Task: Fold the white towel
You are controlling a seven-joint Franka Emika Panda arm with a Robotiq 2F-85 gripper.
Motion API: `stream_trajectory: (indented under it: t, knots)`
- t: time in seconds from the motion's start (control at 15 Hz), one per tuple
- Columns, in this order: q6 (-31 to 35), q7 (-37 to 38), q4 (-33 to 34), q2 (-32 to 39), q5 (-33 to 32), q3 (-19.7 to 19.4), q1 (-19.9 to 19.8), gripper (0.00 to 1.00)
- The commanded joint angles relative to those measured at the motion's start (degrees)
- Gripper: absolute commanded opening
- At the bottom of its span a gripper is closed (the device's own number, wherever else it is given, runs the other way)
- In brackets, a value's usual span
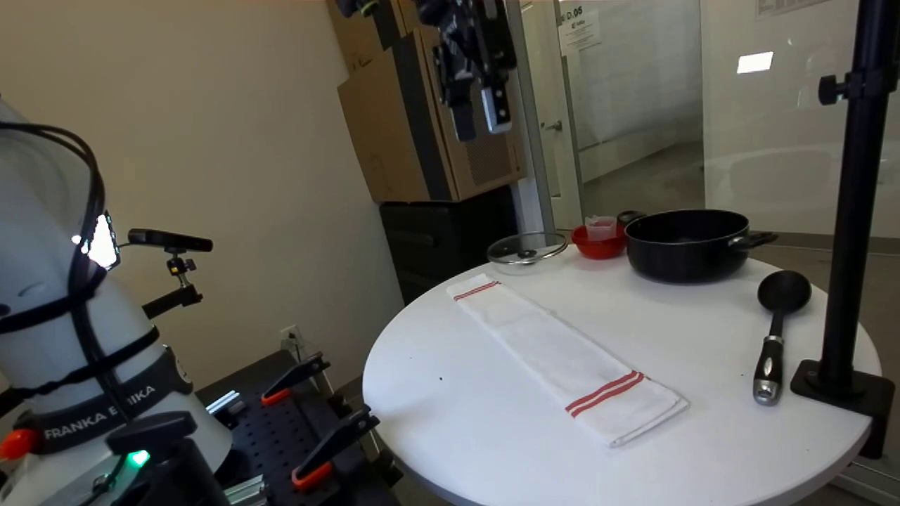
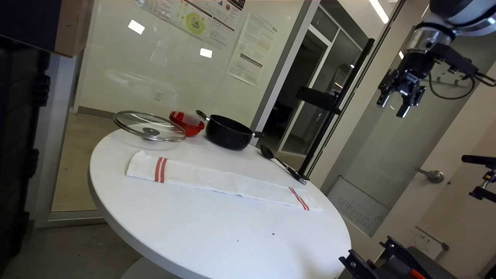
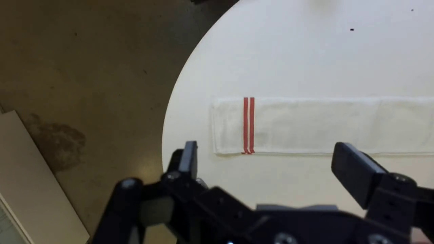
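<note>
The white towel lies as a long, narrow, flat strip with red double stripes near both ends. It shows in both exterior views point(image 1: 555, 344) point(image 2: 217, 181) and in the wrist view point(image 3: 315, 125), where its right end runs out of the picture. It rests on the round white table point(image 1: 457, 414). My gripper hangs high above the table, apart from the towel, in both exterior views point(image 1: 481, 125) point(image 2: 393, 106). In the wrist view the gripper point(image 3: 265, 145) has its fingers wide apart with nothing between them. The striped end of the towel is seen beyond the fingers.
A black pot point(image 1: 685, 253), a red bowl point(image 1: 598, 246) with a clear cup in it, and a glass lid point(image 1: 527, 249) stand along the table's far side. A black ladle point(image 1: 770, 358) lies beside a black pole point(image 1: 847, 211) clamped at the table's edge. Cardboard boxes point(image 1: 401, 126) are stacked behind.
</note>
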Motion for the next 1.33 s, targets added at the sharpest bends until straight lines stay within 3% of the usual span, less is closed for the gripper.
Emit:
stream_trajectory:
  t: [0.0, 0.33, 0.6, 1.0, 1.27]
  knots:
    - [0.41, -0.41, 0.29, 1.73, 0.08, 0.1, -0.52, 1.0]
    - [1.51, 0.44, 1.13, 4.14, -0.34, 0.42, -0.42, 1.0]
    - [5.82, 0.46, 1.33, 11.33, 0.32, 0.1, -0.16, 1.0]
    - [21.81, 1.96, 5.44, 28.47, -0.81, -0.6, -1.26, 1.0]
    - [27.59, 10.31, 12.59, 42.71, -5.22, -3.15, -0.28, 1.0]
